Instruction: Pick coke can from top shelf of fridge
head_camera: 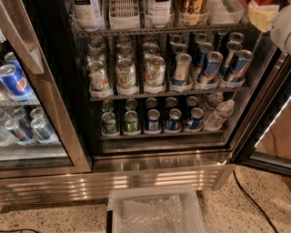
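Observation:
The fridge [159, 160] stands open, with a dark interior and a steel base. Its top shelf [159, 31] is a wire rack along the upper edge, carrying clear plastic bins [123, 17] of bottles and cans. My gripper [263, 16], a cream part on a white arm [283, 25], is at the top right corner, level with the right end of the top shelf. A sliver of red [267, 2] shows at the frame's edge just above the gripper. It is mostly cut off, and I cannot tell whether it is the coke can.
The middle rack holds white-and-green cans [126, 73] and blue-and-silver cans [211, 63]. The lower rack has green cans [109, 122], blue cans [173, 119] and water bottles [220, 113]. A Pepsi unit [13, 79] stands at left. The open door [268, 136] is at right, with a white bin [154, 211] and a cable [250, 200] on the floor.

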You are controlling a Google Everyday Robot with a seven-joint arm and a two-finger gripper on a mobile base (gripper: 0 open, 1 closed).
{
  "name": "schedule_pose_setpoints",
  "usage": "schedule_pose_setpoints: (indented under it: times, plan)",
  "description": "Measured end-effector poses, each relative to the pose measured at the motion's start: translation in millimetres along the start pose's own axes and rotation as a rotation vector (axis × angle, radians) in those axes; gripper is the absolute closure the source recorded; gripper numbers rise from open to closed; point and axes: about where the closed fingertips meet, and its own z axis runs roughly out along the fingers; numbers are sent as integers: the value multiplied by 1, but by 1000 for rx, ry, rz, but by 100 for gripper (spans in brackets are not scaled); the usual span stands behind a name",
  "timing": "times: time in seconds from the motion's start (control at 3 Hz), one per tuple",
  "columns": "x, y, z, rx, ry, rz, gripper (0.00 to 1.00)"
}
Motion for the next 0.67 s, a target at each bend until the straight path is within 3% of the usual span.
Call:
schedule_pose_setpoints:
  times: [0.67]
  plan:
    - [1, 2, 22, -8, -51, 42, 43]
